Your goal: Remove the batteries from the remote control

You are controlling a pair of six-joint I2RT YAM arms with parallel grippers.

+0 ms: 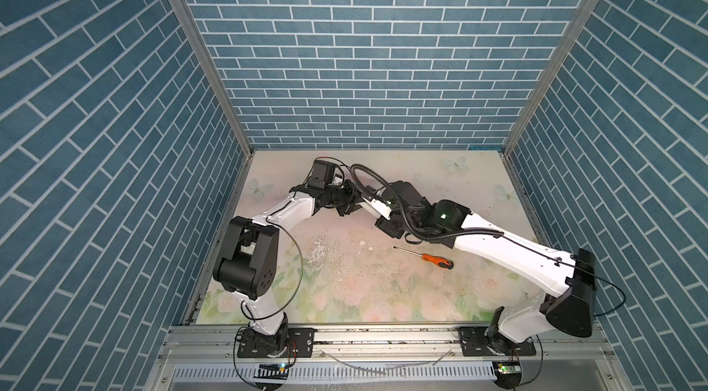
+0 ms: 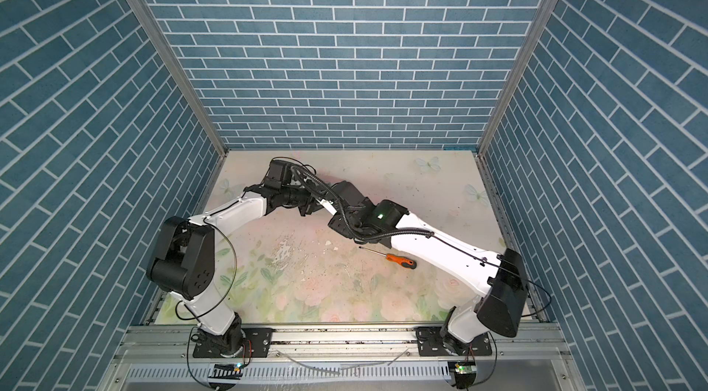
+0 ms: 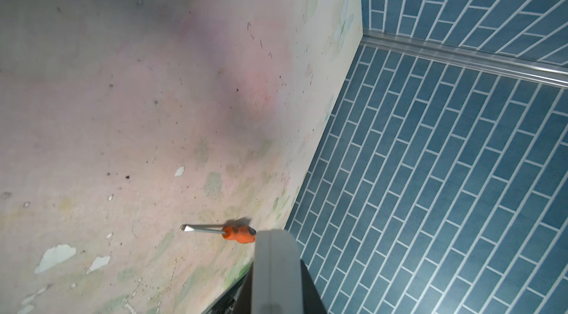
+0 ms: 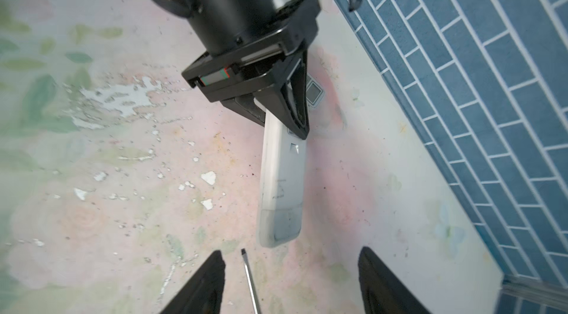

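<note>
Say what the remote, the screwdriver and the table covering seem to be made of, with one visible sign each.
Remote: probably hard plastic, off-white, dull sheen; moulded seams, grey scuffs.
Screwdriver: shaft looks like bright metal, it glints; handle orange and black, plastic or rubber, unclear which.
Table covering: seemingly thin printed film or paper; flaked patches expose white beneath.

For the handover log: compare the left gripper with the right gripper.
The left gripper is shut on the white remote; the right gripper is open and empty. The left gripper clamps the remote near its screen; the right gripper faces its free end, over the screwdriver tip. Both have black fingers.
</note>
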